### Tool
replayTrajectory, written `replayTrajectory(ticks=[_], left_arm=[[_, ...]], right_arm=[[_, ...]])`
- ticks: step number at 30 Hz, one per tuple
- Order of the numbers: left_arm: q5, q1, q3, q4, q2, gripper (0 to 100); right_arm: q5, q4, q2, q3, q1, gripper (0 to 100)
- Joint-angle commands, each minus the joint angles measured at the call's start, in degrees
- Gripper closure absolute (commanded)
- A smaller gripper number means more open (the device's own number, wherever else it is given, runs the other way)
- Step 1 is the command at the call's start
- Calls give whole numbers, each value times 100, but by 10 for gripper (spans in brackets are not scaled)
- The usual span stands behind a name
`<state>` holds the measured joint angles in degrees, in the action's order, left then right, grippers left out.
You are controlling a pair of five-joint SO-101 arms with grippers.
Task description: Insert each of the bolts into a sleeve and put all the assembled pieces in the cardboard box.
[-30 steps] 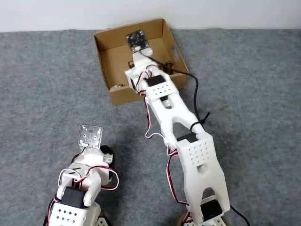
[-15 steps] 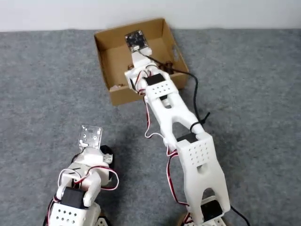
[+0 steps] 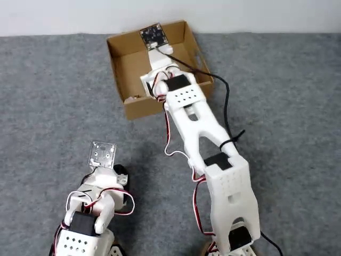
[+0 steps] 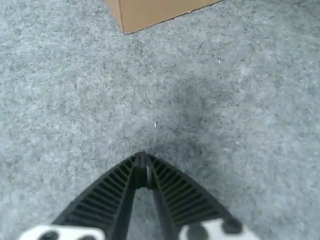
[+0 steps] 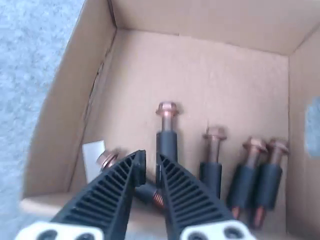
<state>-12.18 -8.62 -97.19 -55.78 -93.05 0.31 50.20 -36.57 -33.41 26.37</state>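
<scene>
High view: cardboard box point(image 3: 133, 69) sits at the far edge of the grey carpeted table point(image 3: 282, 106), left of centre, close to the white wall point(image 3: 170, 16). Right arm point(image 3: 200, 125) is stretched from its base at near right out to the box, wrist end over the box interior. Left arm point(image 3: 96, 200) is folded up at near left, well apart from the box, wrist over the carpet. Small copper bit point(image 3: 130, 98) shows in the box's near-left corner. Left wrist view: left gripper point(image 4: 143, 161) has its fingers pressed together at the tips, nothing between them, hanging over carpet; one box corner is farther off. Right wrist view: right gripper point(image 5: 150, 159) is over the near side of the box, fingers apart by a narrow gap, not clamped on anything I can see. Five bolts sit in black sleeves on the box floor. First piece point(image 5: 166, 142) is just beyond the fingertips, copper head pointing up. Second piece point(image 5: 211, 177) is near it on the right. Third piece point(image 5: 245, 182) and fourth piece point(image 5: 270, 185) are side by side by the right wall, touching or nearly so. Can't tell if these four lie flat, lean or stand. Fifth piece point(image 5: 144, 192) lies crosswise under the fingers, head to the left, thread end to the right. Pale scrap point(image 5: 94, 154) lies just beside that head, in the near-left corner.
</scene>
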Motion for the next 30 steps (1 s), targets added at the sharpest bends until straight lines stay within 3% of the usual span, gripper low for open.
replayTrajectory(ticks=[1,8,18,23,30], left_arm=[[35,18,31,-26,-62,995],[35,18,31,-26,-62,995],[35,18,31,-26,-62,995],[35,18,31,-26,-62,995],[35,18,31,-26,-62,995]], right_arm=[[-440,646,831,-273,-75,991],[-1029,2035,1666,-273,-268,991],[-1090,3591,2818,-273,-321,991],[-1705,4409,3301,-246,-347,991],[-2154,5262,3916,-229,-980,991]])
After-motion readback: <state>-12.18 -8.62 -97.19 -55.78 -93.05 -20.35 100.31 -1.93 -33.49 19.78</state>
